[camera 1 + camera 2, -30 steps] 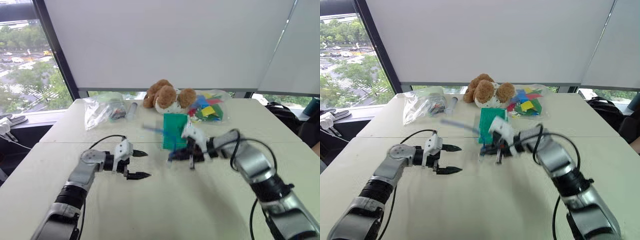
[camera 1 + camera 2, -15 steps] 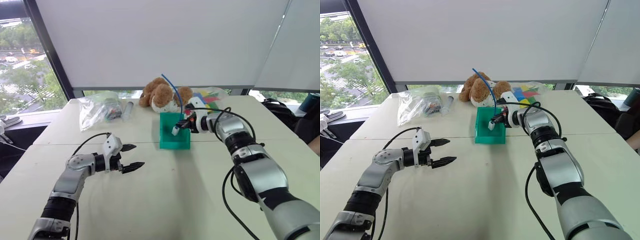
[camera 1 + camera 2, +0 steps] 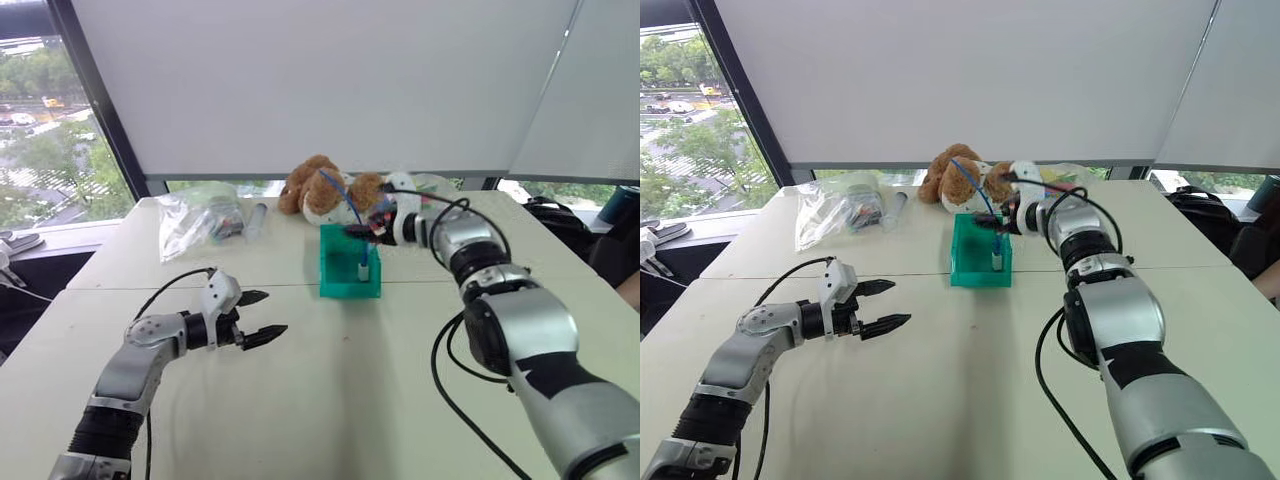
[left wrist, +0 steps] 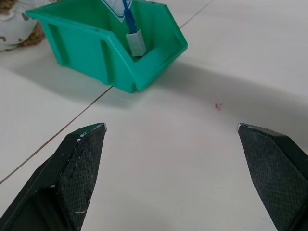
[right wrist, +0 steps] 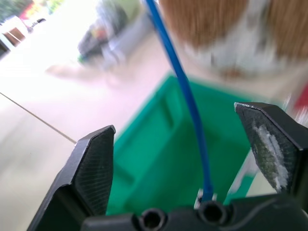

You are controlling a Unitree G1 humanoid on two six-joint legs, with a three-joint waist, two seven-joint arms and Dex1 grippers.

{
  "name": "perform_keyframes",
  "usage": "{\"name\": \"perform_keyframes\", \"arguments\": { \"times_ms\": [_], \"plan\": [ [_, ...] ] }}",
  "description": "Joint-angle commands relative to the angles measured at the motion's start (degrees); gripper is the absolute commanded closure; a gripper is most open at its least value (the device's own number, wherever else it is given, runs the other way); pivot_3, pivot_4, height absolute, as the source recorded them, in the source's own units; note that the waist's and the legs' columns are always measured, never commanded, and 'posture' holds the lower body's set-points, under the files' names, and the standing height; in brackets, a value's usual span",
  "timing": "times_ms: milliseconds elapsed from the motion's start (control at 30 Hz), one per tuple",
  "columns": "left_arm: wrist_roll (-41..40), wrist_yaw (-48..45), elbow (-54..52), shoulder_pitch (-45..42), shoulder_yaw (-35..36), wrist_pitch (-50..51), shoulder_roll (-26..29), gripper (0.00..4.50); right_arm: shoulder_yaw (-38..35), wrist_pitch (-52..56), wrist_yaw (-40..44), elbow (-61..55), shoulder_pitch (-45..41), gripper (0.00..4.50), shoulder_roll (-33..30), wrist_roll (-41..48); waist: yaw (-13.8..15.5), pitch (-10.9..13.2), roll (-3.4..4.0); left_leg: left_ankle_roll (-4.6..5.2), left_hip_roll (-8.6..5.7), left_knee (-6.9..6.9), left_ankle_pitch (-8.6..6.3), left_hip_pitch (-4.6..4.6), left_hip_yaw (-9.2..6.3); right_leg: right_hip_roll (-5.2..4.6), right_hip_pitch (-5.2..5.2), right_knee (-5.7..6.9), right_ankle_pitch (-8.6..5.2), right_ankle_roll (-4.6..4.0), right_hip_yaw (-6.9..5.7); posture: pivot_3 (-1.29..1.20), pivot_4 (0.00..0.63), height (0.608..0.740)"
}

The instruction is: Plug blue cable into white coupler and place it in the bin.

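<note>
Left wrist view is aimed across the table (image 4: 202,159) at the bin (image 4: 120,57), and the coupler (image 4: 136,42) is seen standing inside it, leaning by the near wall, with the cable (image 4: 126,12) rising out of its top. The two are joined, so the plugging step is judged done and the pair is already placed in the bin — though the cable's free length is not yet inside.

From the head views, the right gripper (image 3: 1002,221) is held over the bin's far rim, its fingers spread wide and gripping nothing. In the right wrist view the cable (image 5: 185,91) is seen running up between the parted fingertips (image 5: 94,163) without being pinched; whether it brushes them cannot be told. That pose suits a release directly above the opening, so that the coupler drops inside rather than beside the walls.

The left gripper (image 3: 256,316) is held low over the table, well apart from the bin, its fingers spread and empty — likely parked clear of the right arm's work.

Behind the bin a plush toy (image 3: 320,188) is seen; a clear bag (image 3: 200,218) lies to the left. The bin holds nothing else that can be made out.
</note>
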Motion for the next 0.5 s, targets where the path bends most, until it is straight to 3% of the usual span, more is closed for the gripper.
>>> {"name": "perform_keyframes", "arguments": {
  "times_ms": [33,200,333,500],
  "plan": [
    [-2.39,0.36,-3.78,0.61,2.46,1.62,1.56,0.00,0.13,5.29,6.67,-15.08,3.25,0.04,-5.84,1.35,0.13,0.00,0.00,0.01,0.00,-0.01,-0.01,-0.01,0.00,0.00,0.01,-0.03,0.00,0.00,0.00,0.00,0.150,0.740],
    [-4.47,0.55,-6.11,1.88,4.10,4.00,3.57,0.00,-2.63,23.26,12.75,-56.51,24.40,0.04,-16.89,9.50,0.57,-0.02,-0.03,0.08,0.00,0.03,-0.05,-0.22,-0.13,-0.02,-0.05,-0.07,0.00,0.00,-0.03,0.00,0.150,0.740],
    [-6.45,1.26,-9.02,3.24,5.94,6.72,5.28,0.00,-11.33,31.24,16.77,-86.15,47.25,0.04,-26.31,18.86,0.43,0.03,0.05,0.10,0.01,0.07,-0.05,-0.48,-0.17,0.01,-0.27,-0.09,0.00,0.00,-0.06,0.00,0.150,0.740],
    [-9.41,1.94,-12.60,4.54,7.80,10.78,7.32,0.00,-19.27,36.60,13.02,-98.83,62.52,0.04,-30.22,22.86,0.11,0.04,0.04,0.13,0.09,0.30,-0.04,-0.29,-0.03,0.05,-0.09,-0.07,0.01,-0.01,-0.01,0.00,0.150,0.740]
  ]
}}
